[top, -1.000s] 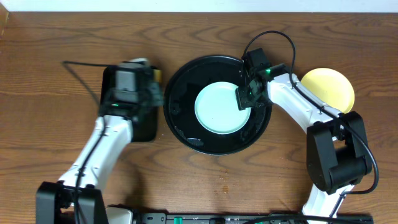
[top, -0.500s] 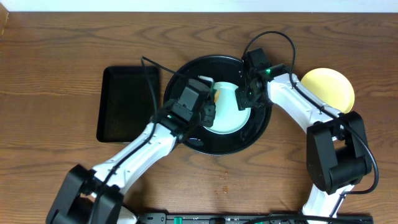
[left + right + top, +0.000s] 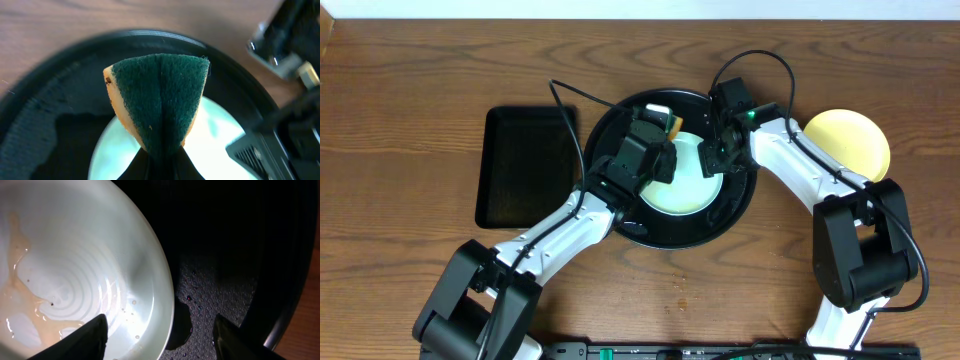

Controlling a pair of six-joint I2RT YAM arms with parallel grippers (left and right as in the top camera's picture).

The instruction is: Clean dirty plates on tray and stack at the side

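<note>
A pale mint-blue plate (image 3: 695, 195) lies in the round black tray (image 3: 670, 240). In the right wrist view the plate (image 3: 75, 255) shows yellowish streaks and small dark specks. My left gripper (image 3: 655, 150) is shut on a folded yellow-and-green sponge (image 3: 666, 122), held over the plate's far left part; the sponge (image 3: 160, 100) fills the left wrist view above the plate (image 3: 215, 140). My right gripper (image 3: 715, 155) is open, and its fingers (image 3: 160, 340) straddle the plate's right rim. A pale yellow plate (image 3: 847, 140) lies on the wood at the right. No third plate shows.
A smaller rectangular black tray (image 3: 525, 165) lies left of the round tray. The round tray's floor (image 3: 225, 255) is wet with droplets. Both arms' cables arch over the tray's far side. The table's back edge meets a white wall.
My left arm has swung from the rectangular tray to over the round tray, carrying the sponge above the mint plate. My right arm has not moved.
</note>
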